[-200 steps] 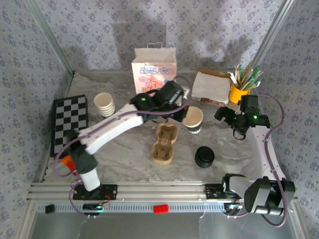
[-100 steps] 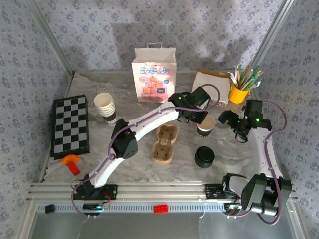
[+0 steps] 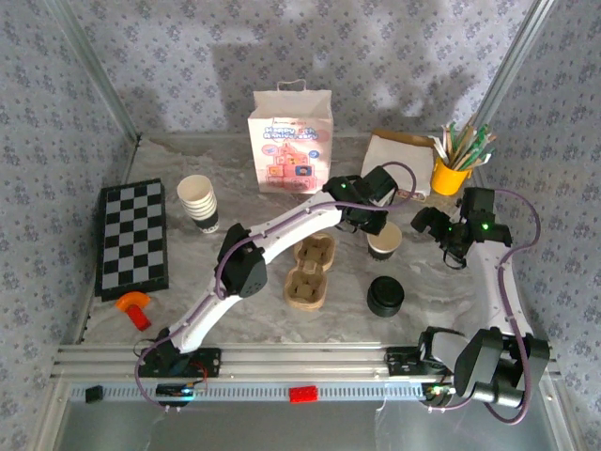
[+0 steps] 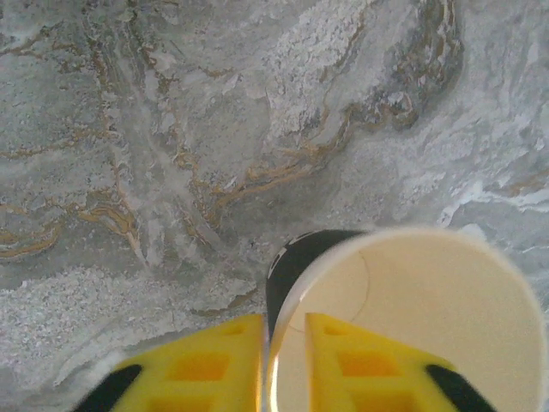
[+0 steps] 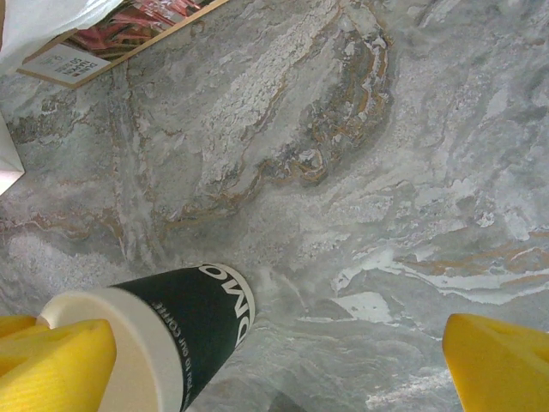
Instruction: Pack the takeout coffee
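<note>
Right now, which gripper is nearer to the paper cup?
Left. The left gripper straddles the rim of the paper cup, one finger inside, one outside. The right gripper stands open to the cup's right, close but apart from it.

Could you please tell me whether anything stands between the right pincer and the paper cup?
Nothing visible does. The open right pincer has the cup right beside one finger, with bare table between the fingers. The left pincer straddles the cup's rim on the other side.
</note>
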Robot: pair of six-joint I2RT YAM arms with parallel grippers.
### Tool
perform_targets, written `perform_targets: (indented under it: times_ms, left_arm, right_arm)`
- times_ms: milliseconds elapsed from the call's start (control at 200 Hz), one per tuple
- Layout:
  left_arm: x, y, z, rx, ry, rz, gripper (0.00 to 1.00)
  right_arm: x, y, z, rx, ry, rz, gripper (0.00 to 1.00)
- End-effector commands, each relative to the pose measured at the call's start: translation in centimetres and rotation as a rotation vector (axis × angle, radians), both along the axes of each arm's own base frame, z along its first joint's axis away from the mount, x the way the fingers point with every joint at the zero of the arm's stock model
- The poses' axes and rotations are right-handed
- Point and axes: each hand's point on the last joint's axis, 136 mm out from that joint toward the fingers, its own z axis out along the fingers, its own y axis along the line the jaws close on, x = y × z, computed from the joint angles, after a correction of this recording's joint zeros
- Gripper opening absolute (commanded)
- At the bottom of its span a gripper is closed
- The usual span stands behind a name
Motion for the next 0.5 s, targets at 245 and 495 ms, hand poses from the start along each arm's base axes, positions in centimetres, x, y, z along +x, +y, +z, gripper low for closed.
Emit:
perform_targets:
  times_ms: [245,495]
  left_arm:
    - [-0.1,1.6,5.9,-0.046,-0.051,0.007,0.33]
    - [-2.9,5.0,11.7,-0.204,-0.127,0.017,0.35]
  right_arm:
    - [-1.0,1.3,1.6,-0.043,0.045,0.072,0.99]
    - [-5.0,4.0,2.2,-0.108,0.121,0.173,1.00]
